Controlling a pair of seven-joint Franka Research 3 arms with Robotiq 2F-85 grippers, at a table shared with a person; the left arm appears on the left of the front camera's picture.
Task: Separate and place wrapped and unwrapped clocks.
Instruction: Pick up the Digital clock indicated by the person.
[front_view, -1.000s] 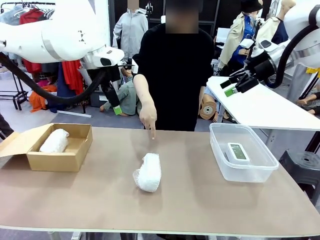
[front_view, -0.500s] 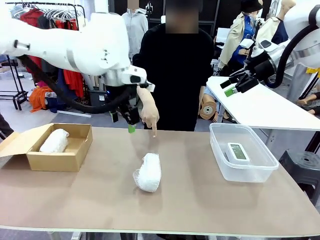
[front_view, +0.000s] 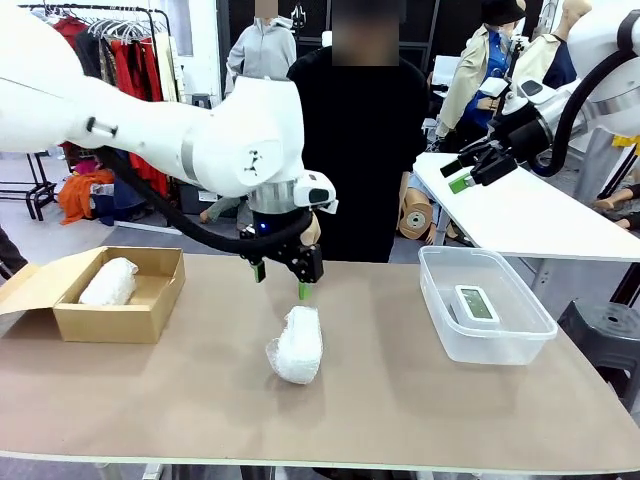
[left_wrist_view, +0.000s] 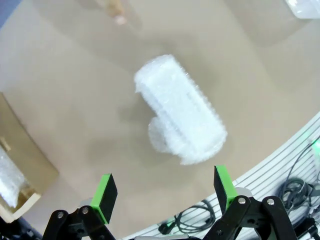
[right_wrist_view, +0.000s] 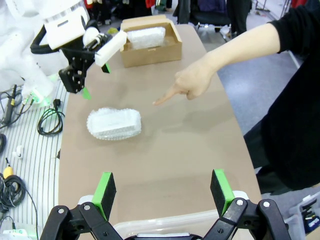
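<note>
One wrapped clock, a crinkly white bundle, lies in the middle of the table. My left gripper hovers open just above and behind it; the left wrist view looks down on the bundle between and beyond the open green pads. A second wrapped bundle lies in the cardboard box. The unwrapped white clock lies in the clear plastic bin. My right gripper hangs open, high at the right. From there I see the bundle and the left gripper.
The person stands at the far side; a hand points down at the table beyond the bundle, its fingertip held above the surface. A white side table stands at the back right. Bare tabletop surrounds the bundle.
My left arm has swung right and down, from right of the box to just over the middle bundle. It now covers the person's pointing hand in the front view. The right arm has not moved.
</note>
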